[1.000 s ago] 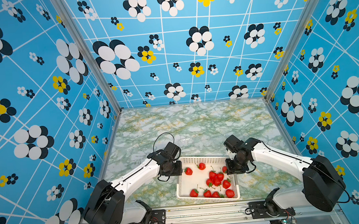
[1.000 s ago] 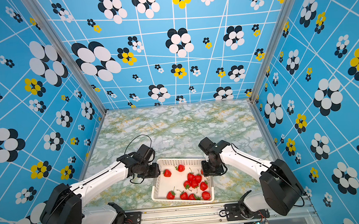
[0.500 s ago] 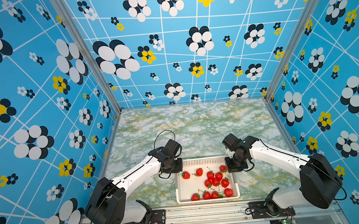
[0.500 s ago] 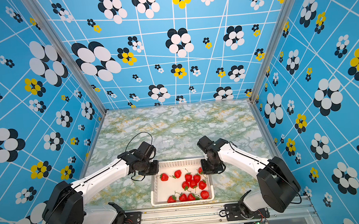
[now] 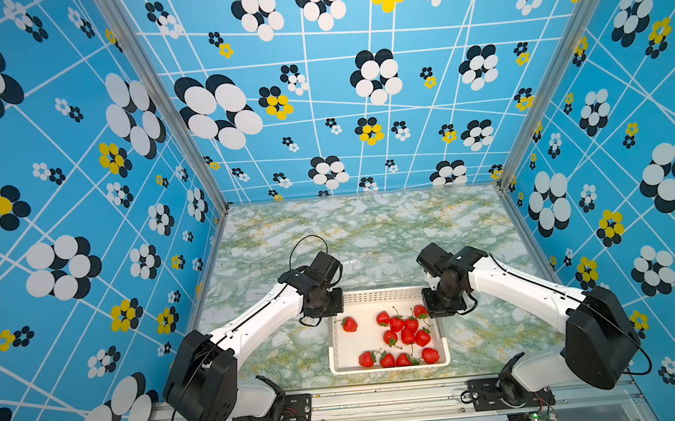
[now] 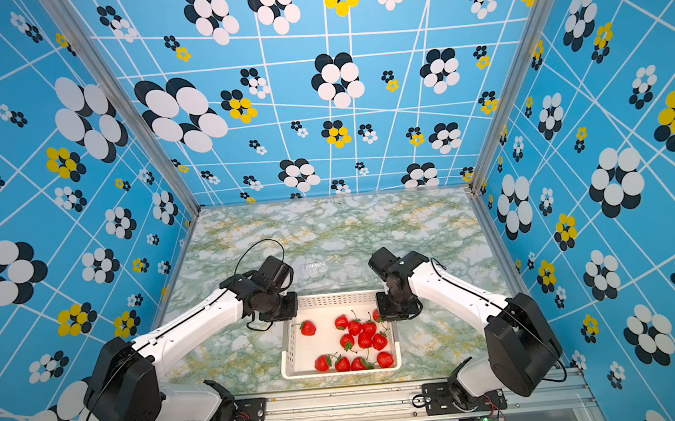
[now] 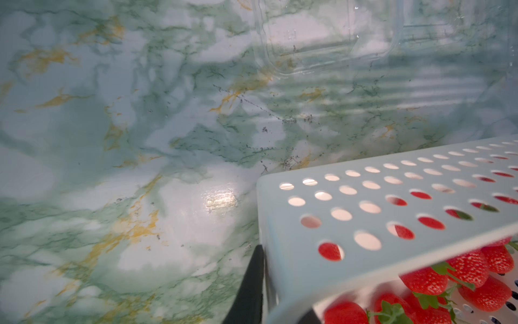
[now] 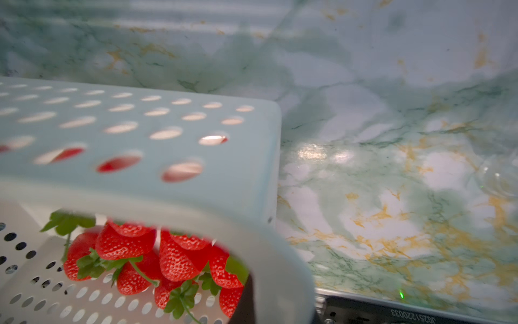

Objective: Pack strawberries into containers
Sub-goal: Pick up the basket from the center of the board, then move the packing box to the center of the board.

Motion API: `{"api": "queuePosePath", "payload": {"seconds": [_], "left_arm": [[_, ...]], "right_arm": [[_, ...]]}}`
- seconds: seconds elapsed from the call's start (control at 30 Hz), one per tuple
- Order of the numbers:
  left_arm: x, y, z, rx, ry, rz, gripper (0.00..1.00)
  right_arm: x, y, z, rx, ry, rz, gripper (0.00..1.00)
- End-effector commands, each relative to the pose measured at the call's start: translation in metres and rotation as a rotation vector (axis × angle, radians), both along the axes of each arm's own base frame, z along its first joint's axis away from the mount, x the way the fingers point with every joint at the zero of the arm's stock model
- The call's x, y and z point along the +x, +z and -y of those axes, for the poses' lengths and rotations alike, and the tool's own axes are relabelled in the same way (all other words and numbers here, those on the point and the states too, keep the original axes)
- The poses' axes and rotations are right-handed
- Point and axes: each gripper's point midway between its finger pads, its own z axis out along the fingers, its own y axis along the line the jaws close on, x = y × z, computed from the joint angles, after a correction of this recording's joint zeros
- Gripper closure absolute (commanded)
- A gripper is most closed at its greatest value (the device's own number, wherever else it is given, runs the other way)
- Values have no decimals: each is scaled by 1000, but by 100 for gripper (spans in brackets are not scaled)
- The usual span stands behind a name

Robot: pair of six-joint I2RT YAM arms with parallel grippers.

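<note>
Pinching basket [image 5: 381, 296] wall at far corners: left end effector [image 5: 330, 309], right end effector [image 5: 436, 309]. Risk: uneven pull could tip it, spilling strawberries [image 5: 407, 336].

The transparent plastic clamshell container [image 7: 322, 36] is cut off at the left wrist view's edge; the white perforated plastic basket [image 8: 140, 134], blurred, half hides glossy red strawberries [image 8: 182, 258].
</note>
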Motion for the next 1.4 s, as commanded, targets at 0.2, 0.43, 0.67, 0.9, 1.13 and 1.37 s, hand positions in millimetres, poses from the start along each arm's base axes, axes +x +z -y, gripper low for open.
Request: {"api": "queuePosePath", "payload": {"seconds": [0.2, 0.43, 0.67, 0.9, 1.13, 1.37], "left_arm": [[22, 59, 17, -54, -82, 43, 91], [86, 103, 23, -79, -84, 132, 89], [148, 110, 41, -131, -91, 152, 89], [213, 116, 48, -162, -80, 219, 91], [260, 114, 63, -196, -74, 308, 91], [290, 100, 65, -217, -53, 356, 91]], "right_arm": [[47, 60, -24, 113, 84, 108, 100], [114, 101, -32, 167, 86, 210, 100], [179, 123, -39, 231, 71, 274, 100], [238, 117, -43, 283, 72, 311, 100], [297, 121, -46, 307, 78, 455, 100], [329, 101, -59, 345, 111, 499, 100]]}}
